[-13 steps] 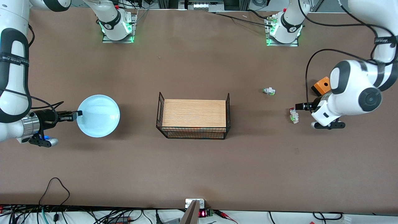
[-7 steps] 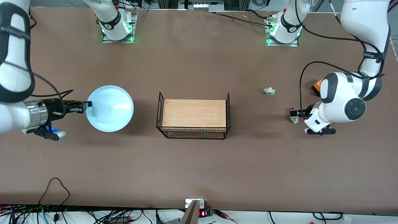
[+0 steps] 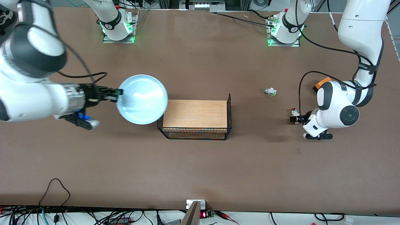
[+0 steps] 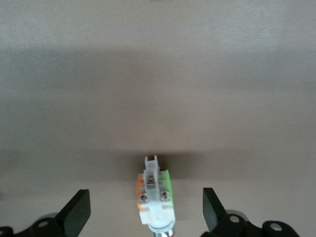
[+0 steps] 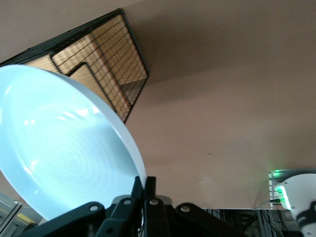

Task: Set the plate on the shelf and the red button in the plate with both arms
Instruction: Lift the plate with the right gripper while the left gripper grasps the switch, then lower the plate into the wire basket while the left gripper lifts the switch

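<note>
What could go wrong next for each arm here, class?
1. The right gripper pinches the plate only at its rim, up in the air over the end of the wire rack; it might tip, slip or strike the rack.
2. The left gripper is open around the red button; closing off-centre might knock that small part over.

A robotics lab: bolted arm bases [image 3: 118, 26], cables [image 3: 56, 215] along the table [image 3: 200, 168]

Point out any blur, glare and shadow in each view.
Front view: right arm smeared by motion, glare on the plate, soft shadow by the rack. Left wrist view: red button slightly soft, broad shadow bands on the table. Right wrist view: bright sheen across the plate, rack sharp.
</note>
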You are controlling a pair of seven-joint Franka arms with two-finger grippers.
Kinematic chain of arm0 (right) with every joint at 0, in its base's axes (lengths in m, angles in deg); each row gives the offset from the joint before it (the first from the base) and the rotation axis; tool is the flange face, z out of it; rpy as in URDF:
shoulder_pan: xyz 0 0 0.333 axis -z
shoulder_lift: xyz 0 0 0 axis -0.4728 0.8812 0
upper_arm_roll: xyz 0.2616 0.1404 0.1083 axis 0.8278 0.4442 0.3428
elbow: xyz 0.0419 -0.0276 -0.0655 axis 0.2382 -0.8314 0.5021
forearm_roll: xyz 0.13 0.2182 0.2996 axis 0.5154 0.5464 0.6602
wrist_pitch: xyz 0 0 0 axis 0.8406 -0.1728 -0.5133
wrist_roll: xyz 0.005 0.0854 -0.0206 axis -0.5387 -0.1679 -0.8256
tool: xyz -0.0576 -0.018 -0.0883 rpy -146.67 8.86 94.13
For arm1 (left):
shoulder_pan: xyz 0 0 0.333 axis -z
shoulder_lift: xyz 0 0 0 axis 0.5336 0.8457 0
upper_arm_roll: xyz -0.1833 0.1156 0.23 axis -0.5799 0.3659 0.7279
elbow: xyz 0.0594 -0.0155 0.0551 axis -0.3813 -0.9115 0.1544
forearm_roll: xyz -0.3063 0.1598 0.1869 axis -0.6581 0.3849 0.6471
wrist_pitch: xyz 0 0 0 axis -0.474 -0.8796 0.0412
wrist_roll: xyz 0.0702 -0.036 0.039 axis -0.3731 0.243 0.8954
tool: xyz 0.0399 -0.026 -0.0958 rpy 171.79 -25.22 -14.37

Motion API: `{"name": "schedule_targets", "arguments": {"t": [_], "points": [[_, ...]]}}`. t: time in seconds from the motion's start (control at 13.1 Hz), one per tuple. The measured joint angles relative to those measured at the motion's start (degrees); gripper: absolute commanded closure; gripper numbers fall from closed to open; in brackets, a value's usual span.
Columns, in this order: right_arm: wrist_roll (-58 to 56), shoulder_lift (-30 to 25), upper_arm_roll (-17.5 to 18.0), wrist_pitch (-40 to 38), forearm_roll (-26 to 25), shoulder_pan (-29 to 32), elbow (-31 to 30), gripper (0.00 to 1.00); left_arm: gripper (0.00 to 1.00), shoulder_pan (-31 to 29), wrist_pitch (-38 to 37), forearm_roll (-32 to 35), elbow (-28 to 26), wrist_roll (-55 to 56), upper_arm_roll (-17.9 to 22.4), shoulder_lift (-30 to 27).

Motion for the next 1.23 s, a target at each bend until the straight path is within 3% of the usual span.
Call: {"name": "schedule_targets", "arguments": {"t": [0.23, 0.61, 0.69, 0.77, 0.92, 1.0, 1.23], "points": [[3.5, 0.2, 0.0, 5.4, -0.1, -5.1, -0.9, 1.0, 0.0, -0.3, 1.5, 0.0, -0.7, -0.2, 0.0, 0.7], [3.9, 0.6, 0.0, 14.8, -1.7, -8.0, -7.2, 1.0, 0.03, -0.3, 4.6, 0.0, -3.9, -0.2, -0.4, 0.8], [3.9, 0.6, 0.0, 16.5, -2.5, -8.9, -8.1, 1.0, 0.12, -0.3, 4.6, 0.0, -4.0, -0.2, -0.5, 0.8], [3.9, 0.7, 0.0, 17.8, -3.3, -9.9, -8.7, 1.0, 0.43, -0.3, 4.6, 0.0, -4.0, -0.2, -0.5, 0.8], [3.9, 0.7, 0.0, 19.9, -3.9, -11.1, -9.8, 1.0, 0.72, -0.2, 4.6, 0.0, -4.0, 0.0, -0.7, 0.8], [3.9, 0.7, 0.0, 20.4, -3.9, -11.4, -10.2, 1.0, 0.82, -0.2, 4.6, 0.0, -4.0, 0.0, -0.7, 0.8], [3.9, 0.7, 0.0, 22.5, -4.3, -12.2, -11.2, 1.0, 0.99, 0.0, 4.5, 0.0, -4.0, 0.0, -0.8, 0.8]]}}
